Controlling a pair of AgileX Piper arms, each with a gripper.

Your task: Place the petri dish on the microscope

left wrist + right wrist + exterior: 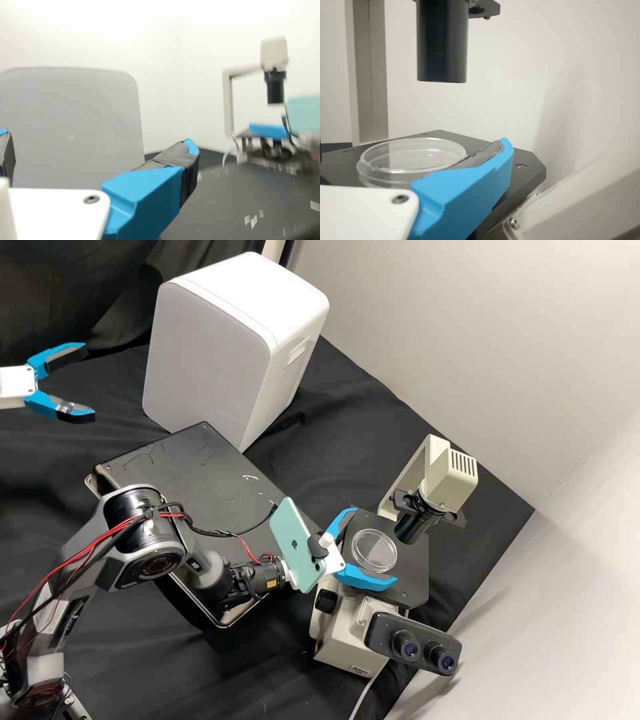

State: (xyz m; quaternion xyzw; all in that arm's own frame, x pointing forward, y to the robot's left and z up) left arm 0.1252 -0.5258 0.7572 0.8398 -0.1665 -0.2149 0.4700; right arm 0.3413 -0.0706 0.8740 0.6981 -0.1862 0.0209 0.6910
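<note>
high view bright, even, shadows soft. pale wall (507,340) nearly blown out, black bench cloth (373,420) soaks up light, folds barely show. left wrist view: wall washed to pure white up top, so source maybe overhead, hard to say. right wrist view softly lit, thin highlights along petri dish (410,155) rim.

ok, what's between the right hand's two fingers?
The petri dish, lying on the microscope stage. The high view shows the right hand open, a finger either side of it; contact is unclear.
</note>
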